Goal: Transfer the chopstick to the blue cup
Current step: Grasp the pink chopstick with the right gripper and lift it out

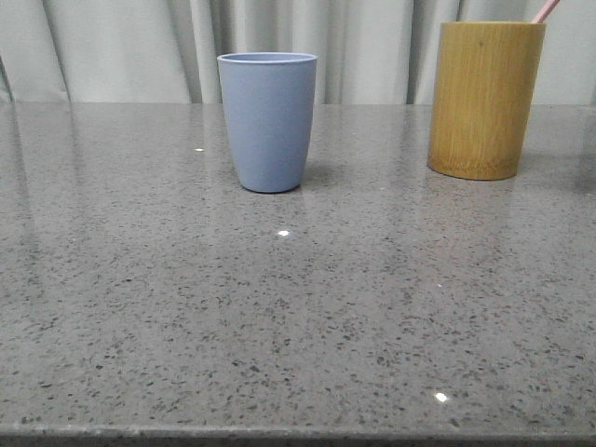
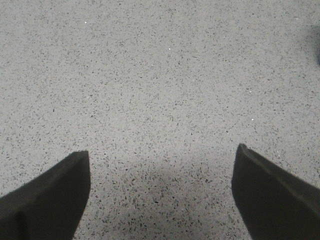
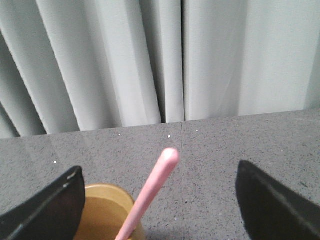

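On the grey speckled table [image 1: 298, 317], a blue cup [image 1: 267, 121] standing upright, a bit left of the middle; to its right and well apart, a taller yellow-brown bamboo holder [image 1: 484, 98], also upright; poking out of the holder's top at a slant, the pink tip of the chopstick [image 1: 545, 10]; behind both, a pale curtain [image 1: 121, 47] with long folds.

Seen from the right wrist: right gripper [image 3: 160, 200] spread wide open, holding nothing; two dark fingers [image 3: 45, 210] far apart, one on each side of the chopstick [image 3: 150, 192]; chopstick leaning up out of the holder [image 3: 105, 212], rounded tip in the gap between the fingers, not touching either one; holder's round rim just beside one finger; grey table and curtain [image 3: 125, 60] beyond.

Seen from the left wrist: left gripper [image 2: 160, 195] also wide open and holding nothing; two dark fingers [image 2: 50, 200] well apart over bare speckled table [image 2: 160, 75]; a soft shadow on the table between the fingers; a small dark blur at one edge, too unclear to name.
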You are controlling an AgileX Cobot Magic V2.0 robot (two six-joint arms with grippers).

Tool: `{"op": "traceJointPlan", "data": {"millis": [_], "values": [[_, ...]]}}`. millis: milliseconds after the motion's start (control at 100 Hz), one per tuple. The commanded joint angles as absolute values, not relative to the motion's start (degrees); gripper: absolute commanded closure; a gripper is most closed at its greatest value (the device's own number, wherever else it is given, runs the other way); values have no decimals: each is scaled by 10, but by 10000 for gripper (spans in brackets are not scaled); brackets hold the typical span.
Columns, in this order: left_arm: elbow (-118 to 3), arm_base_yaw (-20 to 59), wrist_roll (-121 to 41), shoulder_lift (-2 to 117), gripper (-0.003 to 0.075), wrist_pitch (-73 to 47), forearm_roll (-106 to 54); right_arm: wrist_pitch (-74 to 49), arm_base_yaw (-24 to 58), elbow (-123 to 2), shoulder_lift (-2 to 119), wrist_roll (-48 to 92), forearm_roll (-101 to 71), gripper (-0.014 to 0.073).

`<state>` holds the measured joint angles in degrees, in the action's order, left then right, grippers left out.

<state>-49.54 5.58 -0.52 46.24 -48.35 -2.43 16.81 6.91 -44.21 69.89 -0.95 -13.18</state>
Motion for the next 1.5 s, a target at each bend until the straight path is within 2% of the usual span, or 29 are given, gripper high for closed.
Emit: {"op": "traceJointPlan", "data": {"millis": [0, 170, 270, 640, 840, 940, 1210, 1490], "values": [[-509, 54, 0, 458, 153, -448, -28, 246, 67, -459, 703, -17, -136, -20], [-509, 54, 0, 458, 153, -448, -28, 283, 67, -459, 727, -60, -136, -14], [-509, 54, 0, 458, 153, -448, -28, 288, 67, -459, 739, -82, -136, 30], [-509, 54, 0, 458, 153, -448, -28, 305, 69, -459, 749, -94, -136, 377], [-509, 54, 0, 458, 153, -448, -28, 330, 69, -462, 749, -148, -135, 587], [-509, 54, 0, 458, 153, -448, -28, 329, 69, -468, 749, -170, -128, 664], [-509, 54, 0, 458, 153, -451, -28, 287, 70, -543, 737, -176, -74, 661], [-509, 54, 0, 458, 153, -452, -28, 58, 70, -712, 716, -175, -13, 661]]}}
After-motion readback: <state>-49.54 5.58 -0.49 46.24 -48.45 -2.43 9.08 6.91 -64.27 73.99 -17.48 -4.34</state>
